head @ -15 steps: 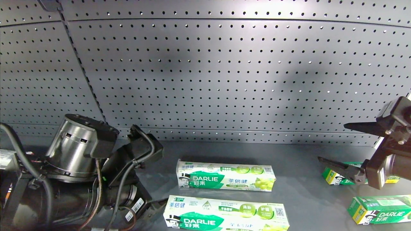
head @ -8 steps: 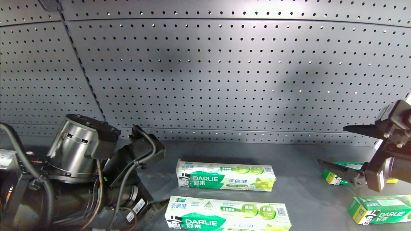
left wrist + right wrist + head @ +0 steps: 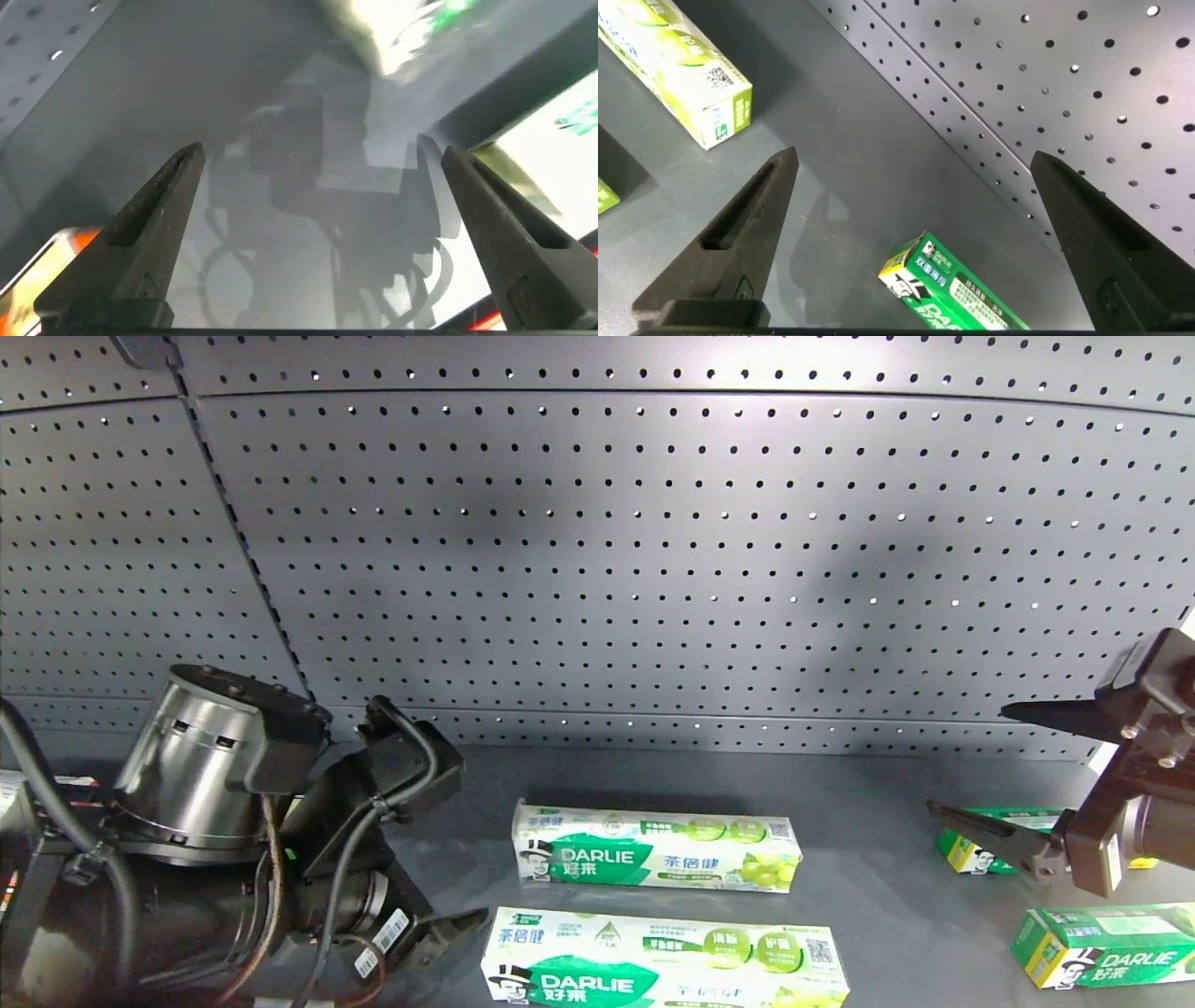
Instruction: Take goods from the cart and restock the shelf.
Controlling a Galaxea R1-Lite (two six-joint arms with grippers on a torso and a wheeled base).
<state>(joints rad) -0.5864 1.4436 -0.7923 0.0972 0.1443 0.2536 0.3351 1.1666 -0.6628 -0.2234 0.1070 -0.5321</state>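
Head view first. I count four toothpaste boxes lying flat on the grey shelf [image 3: 868, 784], and a perforated back panel [image 3: 653, 569] rises behind them. From the middle of the picture, the back centre box [image 3: 653, 849] sits at about 6 o'clock. The front centre box [image 3: 663, 966] lies just nearer me and stands apart from it. At 4 o'clock are the other two. The back right box [image 3: 976, 852] is partly hidden behind my right arm, and the front right box [image 3: 1106, 943] is near the picture's edge. I have two arms in view. The left gripper [image 3: 446, 931] is low at 8 o'clock, one fingertip close to the end of the front centre box. The right gripper [image 3: 966, 758] hangs at 3 to 4 o'clock with its two fingers spread wide, holding nothing. Its lower finger crosses in front of the back right box.

Left wrist view: the left gripper [image 3: 318, 159] shows two fingers well apart with nothing between them, over bare shelf surface. Past one finger I see the white and green edge of one box [image 3: 561, 121], and I cannot tell which box it is. A blurred bright shape farther off is beyond my reading.

Right wrist view: the right gripper [image 3: 915, 159] is parted wide and empty. One box, which I take for the back right box [image 3: 948, 289], lies on the shelf below the gap between the fingers, close to the back panel [image 3: 1064, 84]. A second, the far box [image 3: 682, 65], lies farther along the shelf.
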